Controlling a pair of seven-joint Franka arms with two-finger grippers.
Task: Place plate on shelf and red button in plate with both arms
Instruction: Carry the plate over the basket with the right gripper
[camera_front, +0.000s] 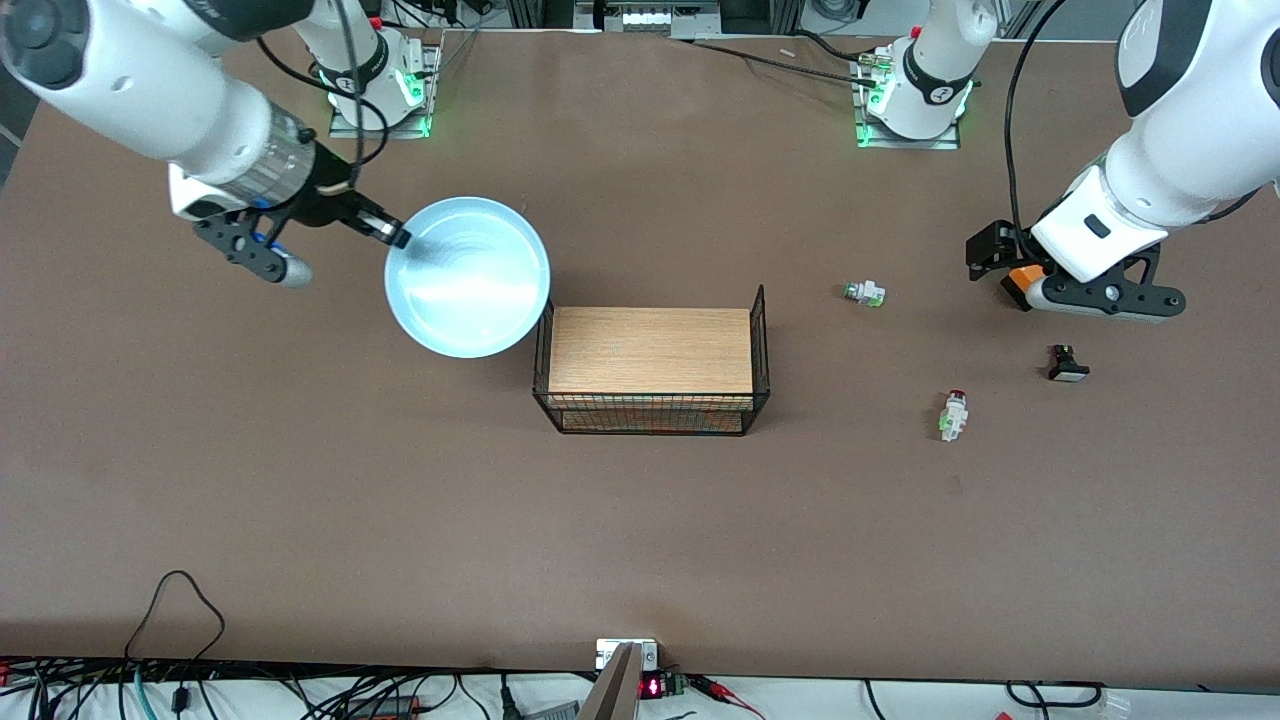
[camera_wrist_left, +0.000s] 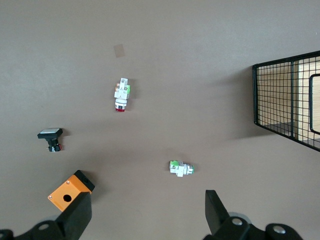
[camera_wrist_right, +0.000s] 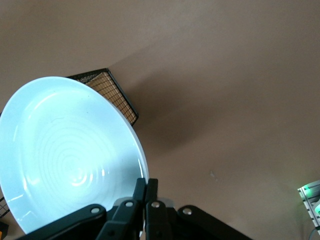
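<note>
Brown table (camera_front: 640, 520). The red button (camera_front: 953, 415) lies nearest the camera, toward the left arm's end, long axis roughly camera-to-bases. Left gripper (camera_front: 1020, 280), spread wide, hovers nearby. Right gripper (camera_front: 385, 230) pinches the plate (camera_front: 468, 277) rim beside the basket (camera_front: 652, 415).

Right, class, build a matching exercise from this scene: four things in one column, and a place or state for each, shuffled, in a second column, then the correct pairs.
Things
1. plate
2. red button
3. left gripper
4. wire basket

Places or states
A. standing mid-table, wooden board inside
B. open, holding nothing, over bare table
C. gripped at its rim by the right gripper
D. lying on the table toward the left arm's end

Pairs: 1-C, 2-D, 3-B, 4-A
</note>
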